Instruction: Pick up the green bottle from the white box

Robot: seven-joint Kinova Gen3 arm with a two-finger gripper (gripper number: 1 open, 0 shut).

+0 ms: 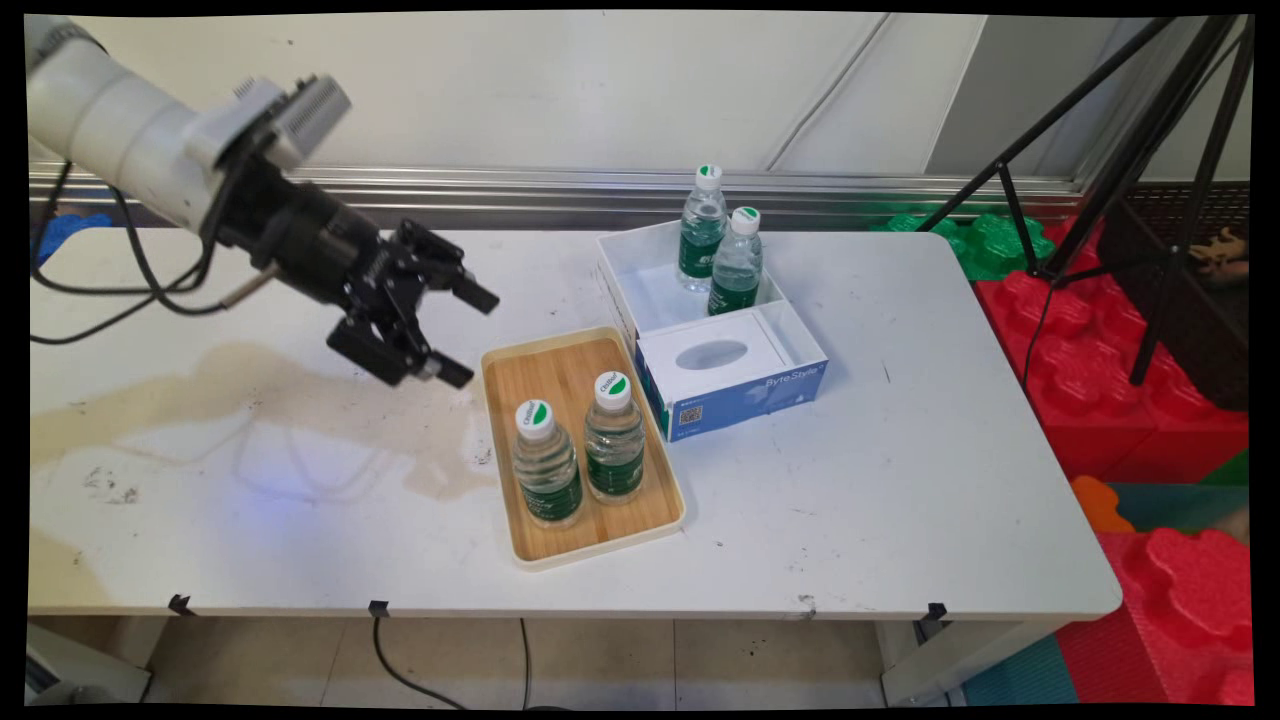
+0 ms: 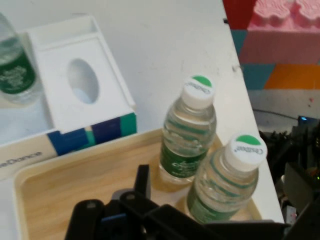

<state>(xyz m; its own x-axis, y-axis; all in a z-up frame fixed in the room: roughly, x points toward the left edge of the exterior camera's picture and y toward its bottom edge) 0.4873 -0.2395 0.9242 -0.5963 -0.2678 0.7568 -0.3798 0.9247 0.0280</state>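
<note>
The black claw [image 1: 462, 332] hangs in the left-centre of the main view, above the white bench [image 1: 860, 480], its two fingers spread wide apart with nothing between them; one fingertip points toward the frame's centre and the other sits just beside the upper left corner of a wooden tray [image 1: 560, 375]. The tray lies at the middle of the frame, and two small water bottles stand upright in its lower half, close together: the left bottle [image 1: 546, 468] and the right bottle [image 1: 613, 442], each with a green label and a white cap marked green. In the hand view the same tray [image 2: 75, 170] fills the lower part, with one bottle [image 2: 188, 132] at centre and another bottle [image 2: 225, 182] at lower right, and the claw's linkage rises from the bottom edge. Just right of the tray in the main view sits a white open box [image 1: 640, 280], touching or nearly touching the tray's upper right edge; its nearer end holds a blue and white tissue box [image 1: 735, 375] with an oval opening, and two more bottles [image 1: 720, 245] stand upright in its far end. A brownish shadow [image 1: 250, 385] spreads over the bench at the left, below the claw
</note>
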